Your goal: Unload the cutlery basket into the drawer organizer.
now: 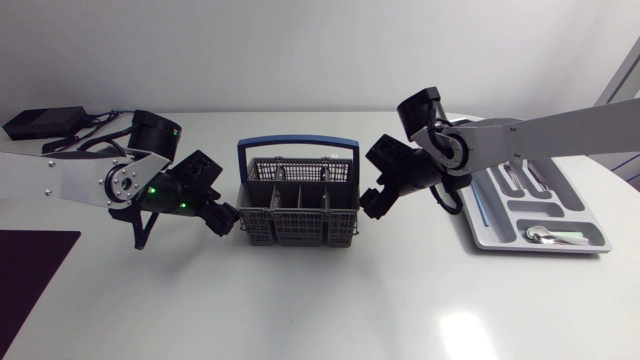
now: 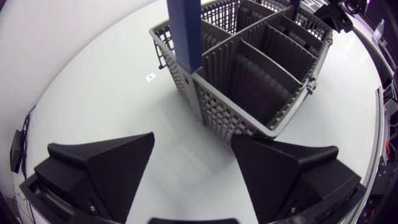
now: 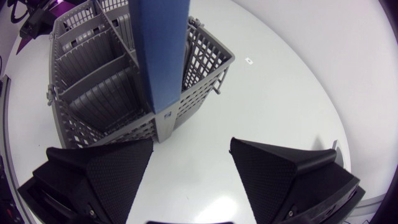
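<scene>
One white desk is carrying a grey cutlery basket at centre and a drawer organizer at right. Left tool and right tool are flanking the basket's ends, fingers apart, gripping nothing.

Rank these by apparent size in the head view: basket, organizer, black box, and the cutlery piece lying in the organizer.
1. Organizer and basket: about alike. The right arm hides part of the organizer, so these two are not ranked.
2. Black box.
3. Cutlery piece, smallest.
</scene>
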Available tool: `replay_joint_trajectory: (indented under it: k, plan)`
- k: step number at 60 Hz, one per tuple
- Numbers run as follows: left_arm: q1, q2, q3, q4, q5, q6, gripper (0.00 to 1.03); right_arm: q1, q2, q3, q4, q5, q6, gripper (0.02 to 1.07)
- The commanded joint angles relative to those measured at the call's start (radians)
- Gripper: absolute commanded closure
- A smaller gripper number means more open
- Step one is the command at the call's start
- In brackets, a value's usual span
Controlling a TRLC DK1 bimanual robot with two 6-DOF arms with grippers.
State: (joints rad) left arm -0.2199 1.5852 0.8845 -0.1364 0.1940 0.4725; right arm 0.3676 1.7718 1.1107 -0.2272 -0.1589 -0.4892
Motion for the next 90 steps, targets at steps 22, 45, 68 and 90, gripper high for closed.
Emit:
replay_joint_trajectory:
  k: [22,45,68,90]
  plan:
    - [-0.029,0.019,0.001,0.024,0.032,-0.005,0.16,0.021,0.011,-0.006,0.02,-0.016,0.029,0.17]
    - [-0.039,0.018,-0.009,0.024,0.032,-0.008,0.16,0.011,0.008,-0.005,0.029,-0.011,0.029,0.17]
    - [0.005,-0.019,-0.033,0.023,0.032,0.002,0.12,-0.022,-0.029,-0.058,0.035,0.007,0.018,0.14]
    - [0.1,-0.171,-0.081,-0.008,0.048,-0.003,0.05,-0.059,-0.169,-0.17,0.058,0.018,0.005,0.07]
